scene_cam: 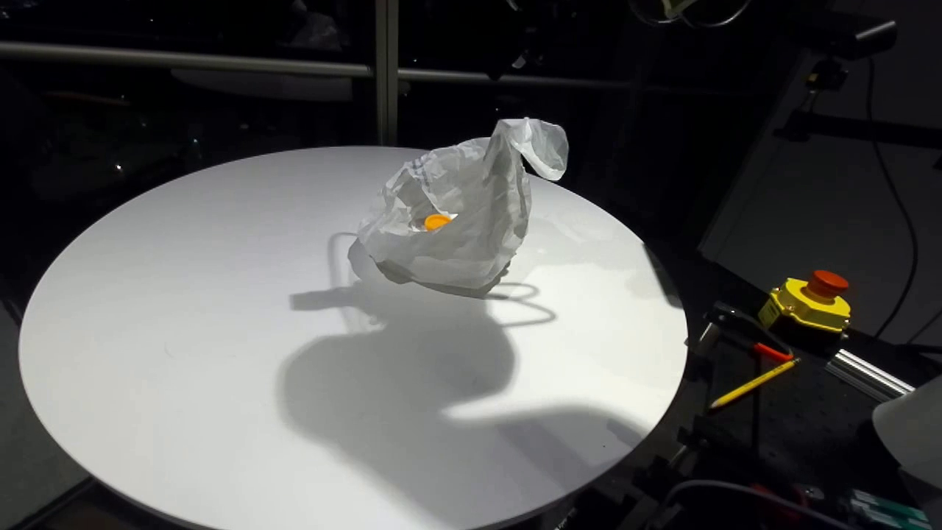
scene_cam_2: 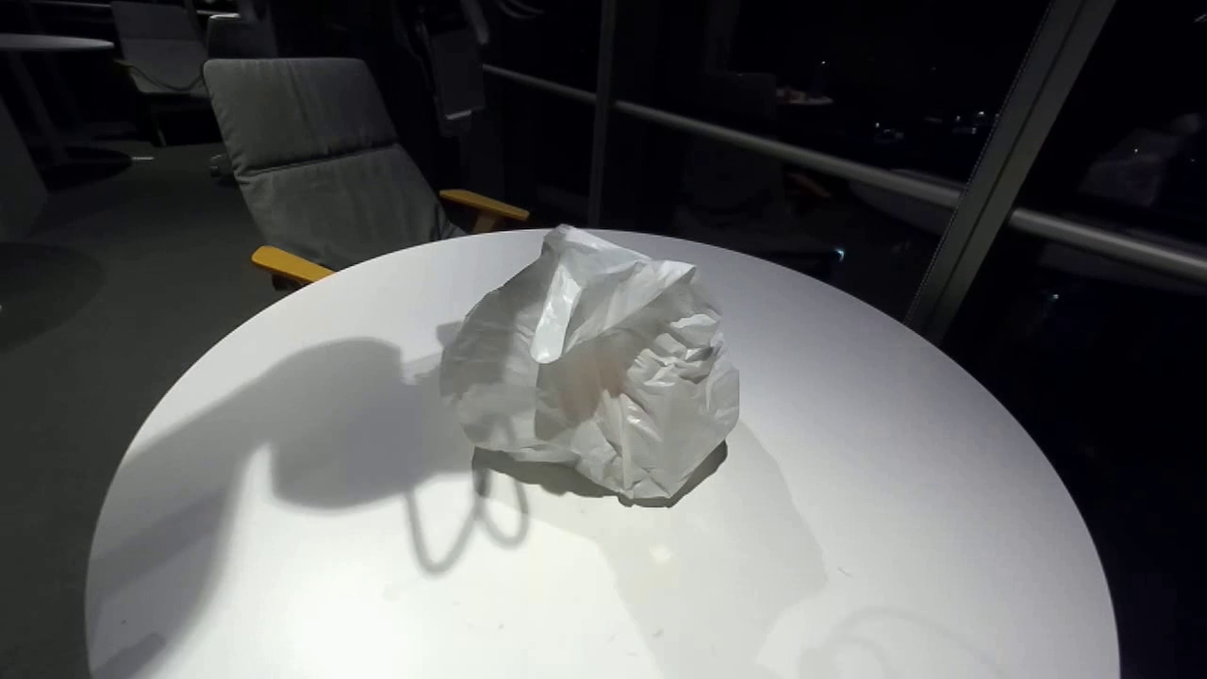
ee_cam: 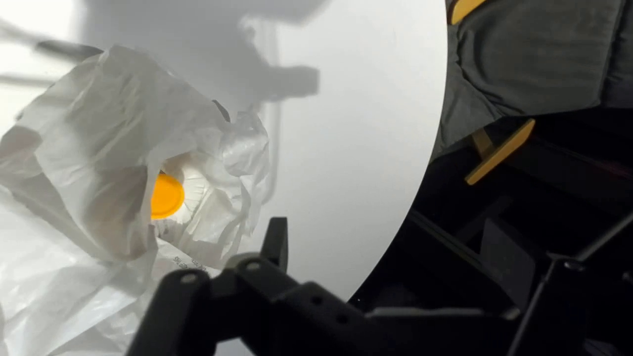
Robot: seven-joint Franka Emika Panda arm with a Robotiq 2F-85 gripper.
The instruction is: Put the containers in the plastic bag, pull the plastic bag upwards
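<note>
One thin, translucent white plastic bag (scene_cam: 493, 243): standing crumpled on the round white table (scene_cam: 184, 309), well in from the edge, mouth gaping.
Orange, round-topped container (ee_cam: 167, 197): inside that mouth.
Black, jointed gripper (ee_cam: 242, 262): in front of the bag's edge in the wrist view; impossible to say whether its jaws are spread or closed.
Broad grey shadow (scene_cam: 412, 361): across the tabletop, beside the bag.
Yellow box with red button (scene_cam: 802, 303): beyond the table's right edge in an exterior view.
</note>
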